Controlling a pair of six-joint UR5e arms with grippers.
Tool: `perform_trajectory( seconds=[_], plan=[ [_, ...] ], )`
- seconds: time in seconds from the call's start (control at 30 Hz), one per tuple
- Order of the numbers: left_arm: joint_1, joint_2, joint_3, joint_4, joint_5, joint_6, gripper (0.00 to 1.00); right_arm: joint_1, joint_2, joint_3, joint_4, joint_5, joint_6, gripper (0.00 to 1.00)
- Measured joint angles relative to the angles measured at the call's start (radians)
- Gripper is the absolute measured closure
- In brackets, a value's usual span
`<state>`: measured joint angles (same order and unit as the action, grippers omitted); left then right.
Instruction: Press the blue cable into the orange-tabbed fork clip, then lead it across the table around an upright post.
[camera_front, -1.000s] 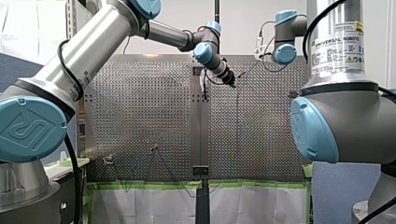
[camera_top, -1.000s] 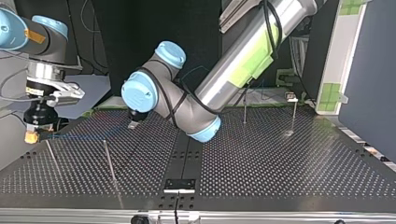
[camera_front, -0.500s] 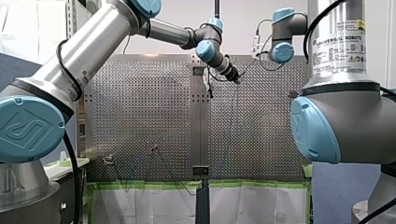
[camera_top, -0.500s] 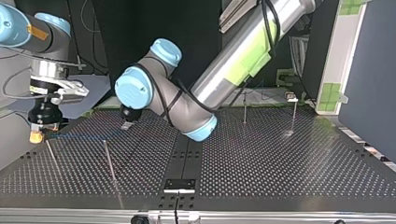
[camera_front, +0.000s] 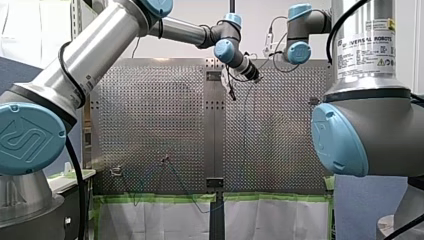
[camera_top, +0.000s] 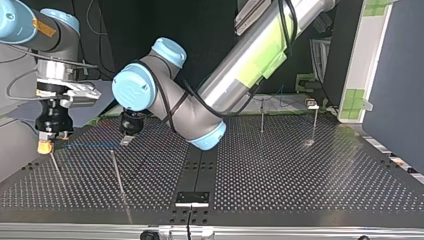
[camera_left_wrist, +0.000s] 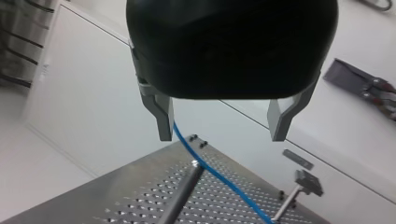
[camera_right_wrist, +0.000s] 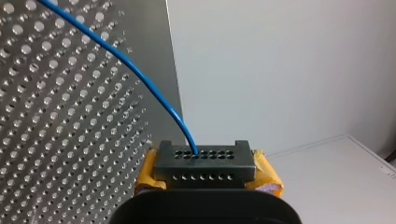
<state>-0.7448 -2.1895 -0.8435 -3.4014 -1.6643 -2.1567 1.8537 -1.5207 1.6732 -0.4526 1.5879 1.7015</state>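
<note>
Two arms crowd the left half of the top view, so reading that view L to R.

Far left: right gripper (camera_top: 46, 146), yellow pads (camera_right_wrist: 267, 178) pinched closed on the blue cable (camera_top: 85, 145). The right wrist view confirms it: the cable comes out from btwn the pads and arcs away over the perforated table (camera_top: 300, 185).

Just below that gripper stands a thin post (camera_top: 54, 167), tip near the pads; touching or not, can't tell.

Next, the cable runs approx. level toward the view's right, long axis left-right, and appears held off the table.

Then a second post (camera_top: 117, 172), tip close under the cable line; contact unclear.

Just past it: left gripper (camera_top: 127, 139), metal fingers (camera_left_wrist: 163, 116) spread wide, holding nothing. In the left wrist view the cable passes inside the gap, hard by one finger and not centred, then goes on past a post tip ahead of the gripper.

Far right, well apart: far posts (camera_top: 262, 117), the outer one w/ a small clip-like head (camera_top: 312, 105). No orange tab made out, and can't tell if the cable sits in it.

Key relation: the cable lies along the line btwn the two grippers, w/ the second post's tip under that span. The right gripper has the hold, the left only straddles. Prob. the coming move turns on which side of the second post the span ends up, and the left gripper is nearer that post.
</note>
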Motion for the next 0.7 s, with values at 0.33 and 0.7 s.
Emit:
perform_trajectory(
  seconds=[0.33,0.7],
  plan=[
    [-0.012,0.0,0.0,0.092,-0.082,-0.036,0.0,0.025,-0.008,0.0,-0.003,-0.001,0.001,1.0],
    [-0.021,0.0,0.0,0.184,-0.108,-0.03,0.0,0.042,-0.008,0.0,-0.003,-0.016,0.001,1.0]
  ],
)
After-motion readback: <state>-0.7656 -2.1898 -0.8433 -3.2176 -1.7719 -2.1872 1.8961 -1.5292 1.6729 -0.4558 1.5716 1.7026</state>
